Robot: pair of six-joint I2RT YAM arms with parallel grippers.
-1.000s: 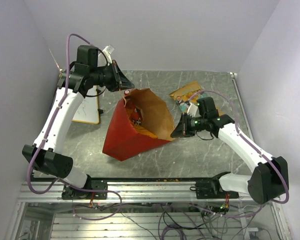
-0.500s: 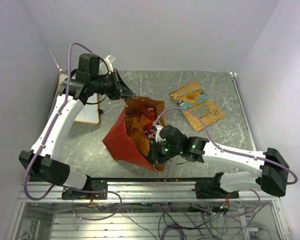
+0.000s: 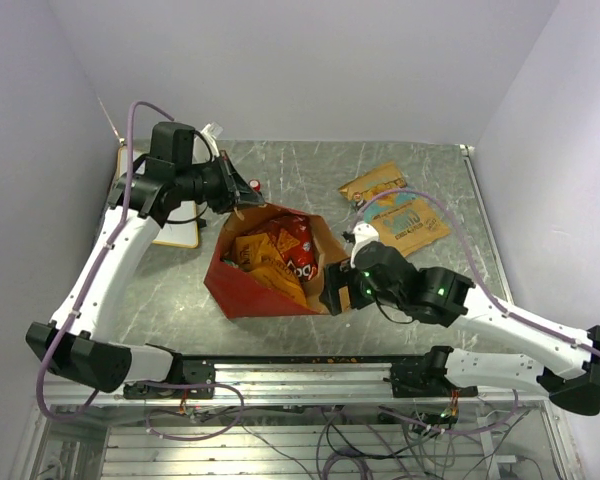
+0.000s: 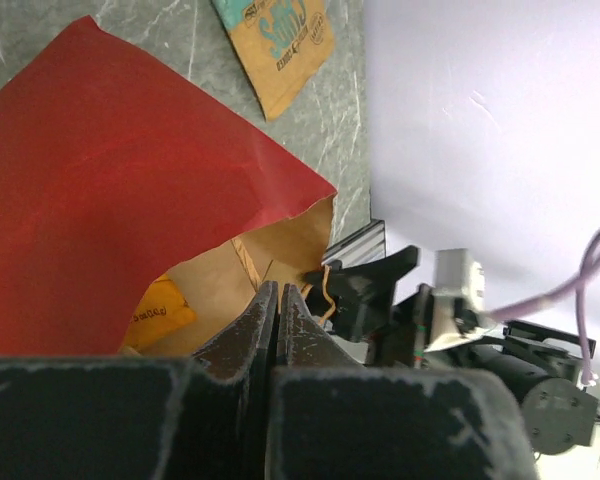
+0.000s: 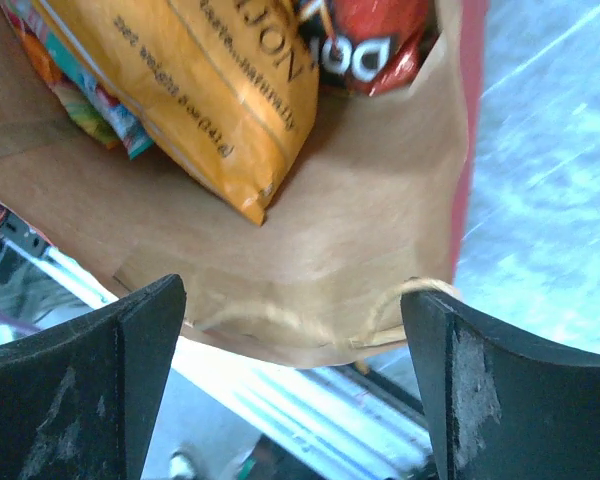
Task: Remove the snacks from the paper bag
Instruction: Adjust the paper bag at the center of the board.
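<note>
your left gripper [image 3: 245,192] was clamped shut on the far rim of the paper bag [image 3: 242,297], upper left of centre in the top view, fingers [image 4: 265,310] pressed flat together on the wrist camera with the kraft lining right behind them. the bag lay tilted on the table [image 3: 430,170] with its mouth facing up. the snacks [image 3: 270,262] were inside it, a red doritos bag [image 3: 298,250] on the right of the pile and an orange packet [image 5: 210,90] just beside it. your right gripper [image 3: 332,298] sat at the bag's lower right corner, jaws spread wide and holding nothing. on its wrist view the near rim and a twisted loop handle [image 5: 405,300] ran between the two fingers. one flat tan packet [image 3: 395,212] lay on the table at upper right, well apart from the bag.
</note>
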